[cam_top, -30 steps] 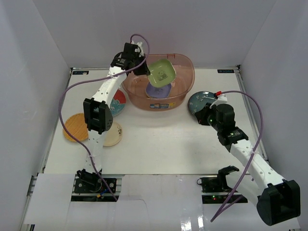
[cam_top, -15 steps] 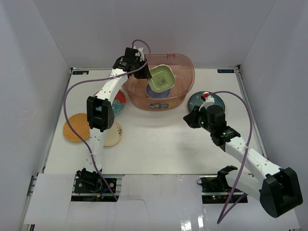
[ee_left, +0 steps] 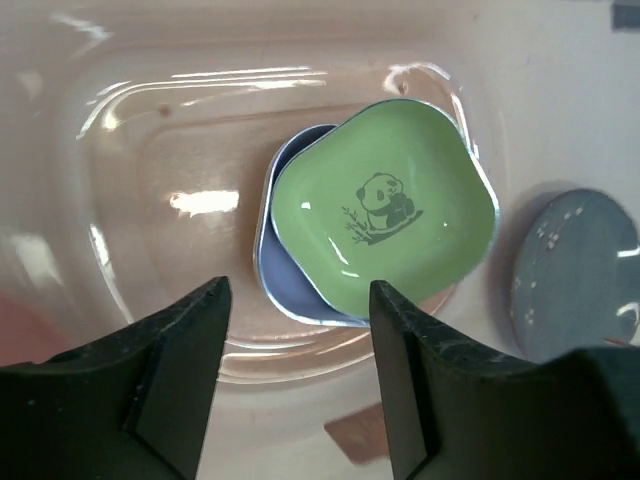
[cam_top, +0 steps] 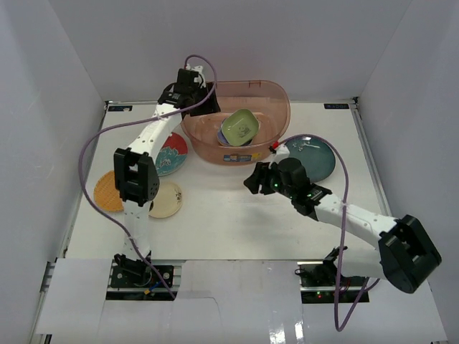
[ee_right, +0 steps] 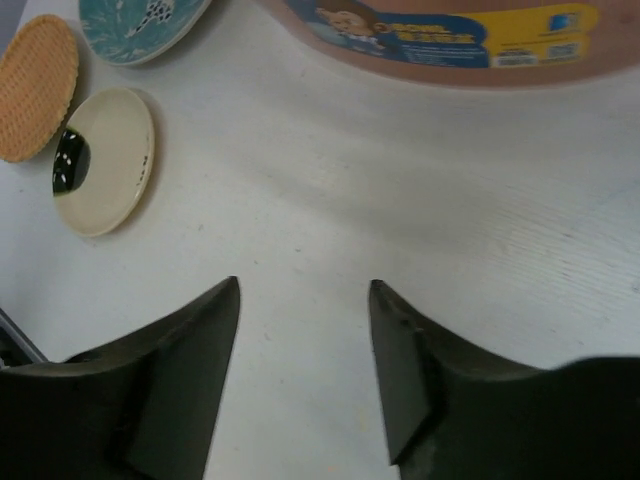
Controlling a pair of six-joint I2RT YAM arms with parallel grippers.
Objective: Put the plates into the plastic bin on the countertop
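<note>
Since the earlier frame the green plate (cam_top: 240, 127) has left the left gripper (ee_left: 297, 288) – it was held tilted above the plastic bin (cam_top: 281, 107), and now it lies inside the bin, on top of the lavender plate (ee_left: 272, 275). Its panda drawing faces up. The left gripper hangs over the left side of the bin with its jaws apart and nothing between them.

The right arm has swung to the left, away from the dark teal plate (cam_top: 313, 156), which stays on the countertop (cam_top: 229, 222) just right of the bin. The right gripper (ee_right: 303, 284) is now in front of the bin, above bare countertop – its jaws are spread and empty.

On the left part of the countertop are three more plates: the flower plate (cam_top: 170, 154) nearest the bin, the orange plate (cam_top: 106, 190) and the cream plate (cam_top: 164, 201). The orange and cream ones lie just beside each other. A label (ee_right: 440, 25) is on the near wall of the bin.
</note>
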